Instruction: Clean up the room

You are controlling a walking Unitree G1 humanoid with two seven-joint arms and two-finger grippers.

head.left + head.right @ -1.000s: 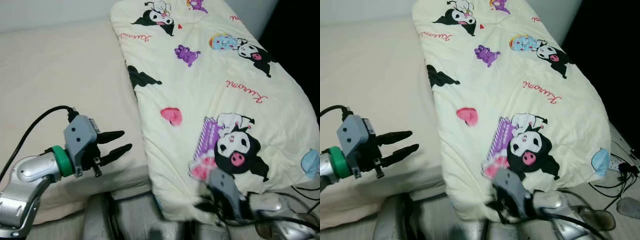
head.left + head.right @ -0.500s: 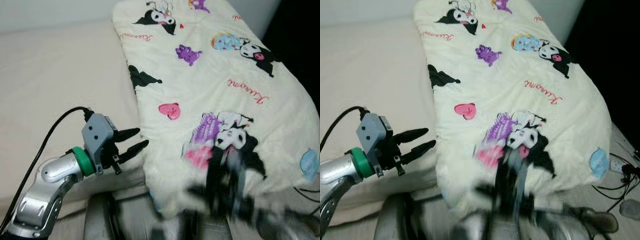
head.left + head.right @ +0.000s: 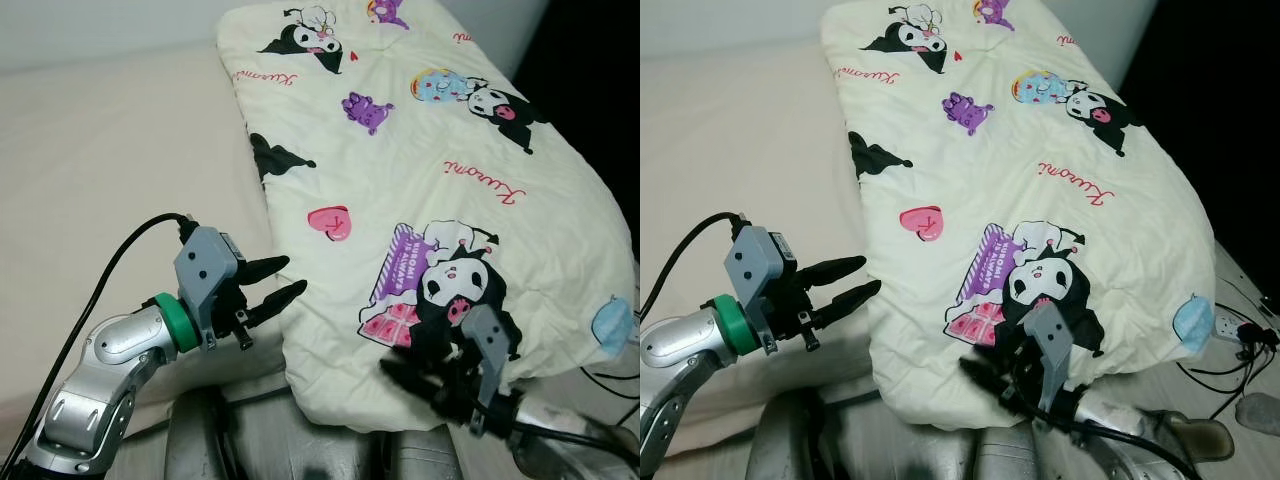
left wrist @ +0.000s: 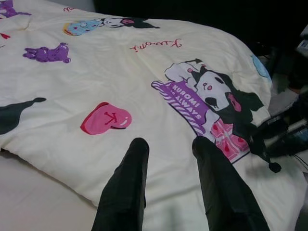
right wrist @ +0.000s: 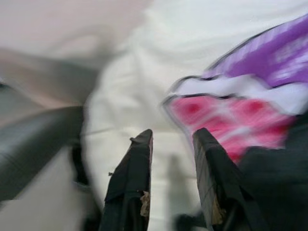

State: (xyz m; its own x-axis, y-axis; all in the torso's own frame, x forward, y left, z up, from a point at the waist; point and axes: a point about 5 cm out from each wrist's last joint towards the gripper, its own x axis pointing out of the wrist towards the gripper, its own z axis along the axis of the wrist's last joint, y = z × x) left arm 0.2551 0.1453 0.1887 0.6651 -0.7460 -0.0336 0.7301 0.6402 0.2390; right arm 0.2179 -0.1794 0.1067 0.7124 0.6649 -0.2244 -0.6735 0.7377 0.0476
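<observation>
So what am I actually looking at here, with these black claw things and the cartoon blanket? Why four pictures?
The claws are a humanoid robot's two grippers, each with two long black fingers. The two wide pictures come from cameras in its head, looking down at a bed. The two close ones come from cameras on its wrists, looking along the fingers. A cream cartoon-print quilt lies folded on the beige mattress. The left gripper hovers open beside the quilt's near left edge. The right gripper is open at the quilt's near edge, over the black-and-purple character print. Neither holds anything. Some cables lie off to the right.
</observation>
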